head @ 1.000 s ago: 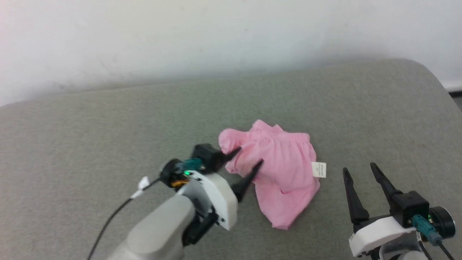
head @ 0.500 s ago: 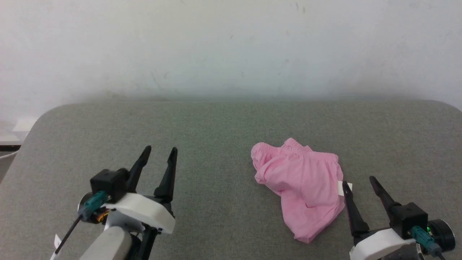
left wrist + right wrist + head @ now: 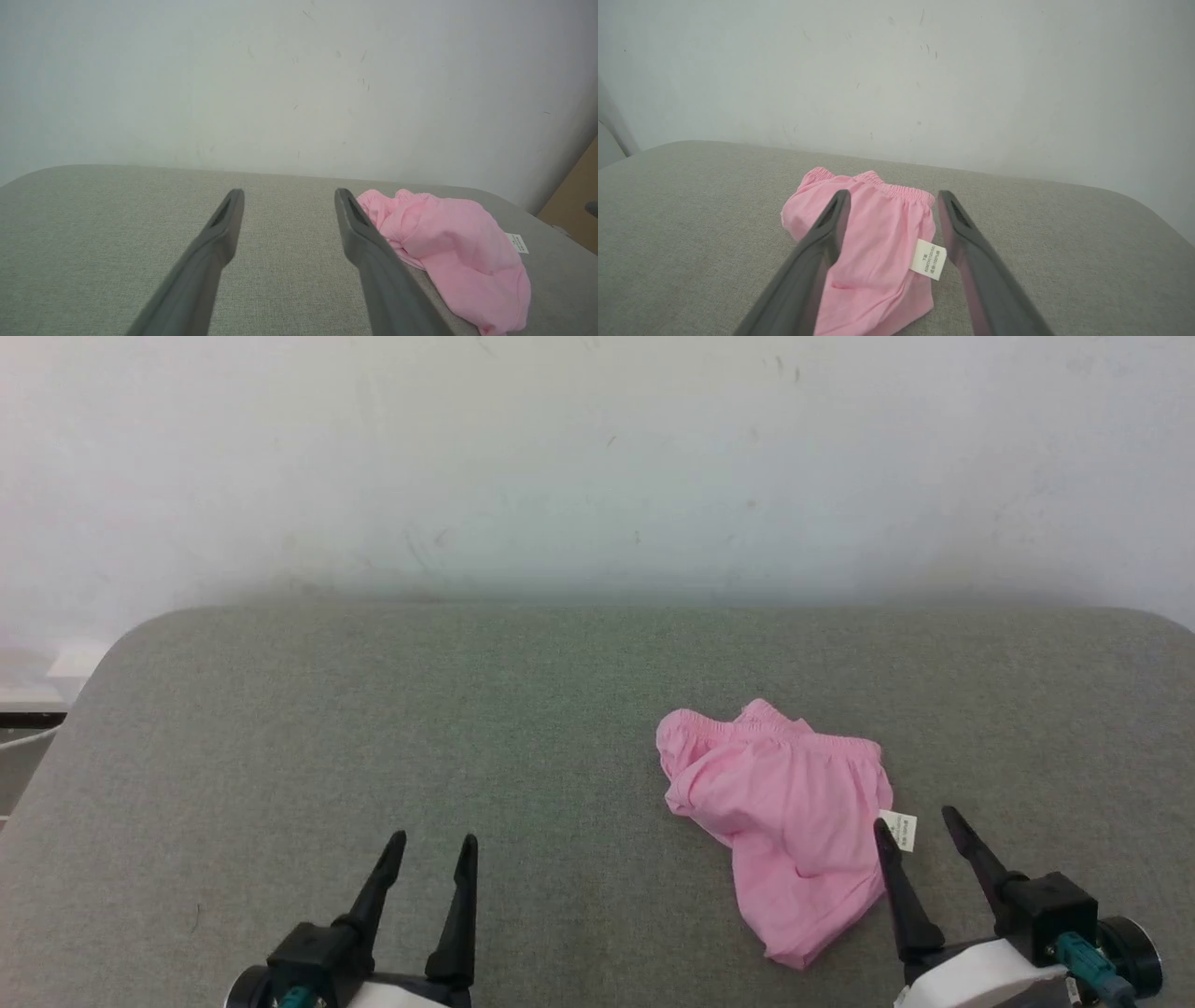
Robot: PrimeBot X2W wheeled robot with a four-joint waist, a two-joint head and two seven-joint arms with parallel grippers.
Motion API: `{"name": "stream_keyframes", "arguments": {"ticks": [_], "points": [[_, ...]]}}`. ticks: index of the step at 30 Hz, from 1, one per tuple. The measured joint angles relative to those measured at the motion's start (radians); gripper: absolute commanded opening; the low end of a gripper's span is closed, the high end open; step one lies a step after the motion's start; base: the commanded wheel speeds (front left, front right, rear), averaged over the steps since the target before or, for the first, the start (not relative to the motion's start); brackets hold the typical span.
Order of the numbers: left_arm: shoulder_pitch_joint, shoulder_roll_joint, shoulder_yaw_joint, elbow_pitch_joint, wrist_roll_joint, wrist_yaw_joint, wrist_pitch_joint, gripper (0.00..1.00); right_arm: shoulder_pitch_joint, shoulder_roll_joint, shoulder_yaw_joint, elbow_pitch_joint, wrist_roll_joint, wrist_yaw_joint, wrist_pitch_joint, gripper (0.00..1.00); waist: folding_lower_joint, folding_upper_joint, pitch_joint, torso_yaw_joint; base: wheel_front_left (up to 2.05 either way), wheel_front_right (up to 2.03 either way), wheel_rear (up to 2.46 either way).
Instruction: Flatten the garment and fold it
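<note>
- garment point(image 3: 784, 821) lies crumpled on the grey table point(image 3: 373, 709), right of centre, label point(image 3: 898, 829) at its right edge
- left hand point(image 3: 434, 837): wide, empty, well apart from it
- right hand point(image 3: 913, 818): wide, empty, just beside label

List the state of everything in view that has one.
pink shorts: crumpled, unfolded, loose on the grey pad
care label: exposed at the shorts' edge, print up
left hand: open, empty, apart from the shorts
right hand: open, empty, at the label side
</note>
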Motion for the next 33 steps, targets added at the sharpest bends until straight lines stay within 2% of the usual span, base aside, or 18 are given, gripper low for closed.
{"name": "stream_keyframes", "arguments": {"ticks": [7,10,14,19,26,33], "points": [[0.013,-0.068,0.071,0.003,0.068,-0.066,0.000,1.00,0.000,0.000,-0.011,0.002,-0.005,0.000,0.002,1.00,0.0000,0.0000,0.014,0.012,0.00,0.00,0.00],[0.012,-0.093,0.091,0.008,0.089,-0.091,0.000,1.00,-0.006,0.000,-0.035,0.001,0.001,0.000,0.045,1.00,0.0000,0.0000,0.026,0.022,0.00,0.00,0.00],[0.008,-0.120,0.109,0.021,0.114,-0.123,0.000,1.00,-0.053,-0.007,-0.060,0.007,0.017,0.000,0.181,1.00,0.0000,0.0000,0.045,0.040,0.00,0.00,0.00],[-0.017,-0.142,0.120,0.043,0.135,-0.151,0.000,1.00,-0.140,-0.062,-0.071,0.044,0.100,0.000,0.384,1.00,0.0001,0.0000,0.073,0.073,0.00,0.00,0.00],[-0.033,-0.155,0.127,0.068,0.147,-0.169,0.000,1.00,-0.238,-0.111,-0.109,0.125,0.206,0.000,0.602,1.00,0.0002,0.0000,0.116,0.124,0.00,0.00,0.00],[-0.057,-0.161,0.125,0.074,0.153,-0.177,0.000,1.00,-0.258,-0.156,-0.060,0.144,0.352,0.000,0.713,1.00,0.0002,0.0000,0.160,0.160,0.00,0.00,0.00]]}}
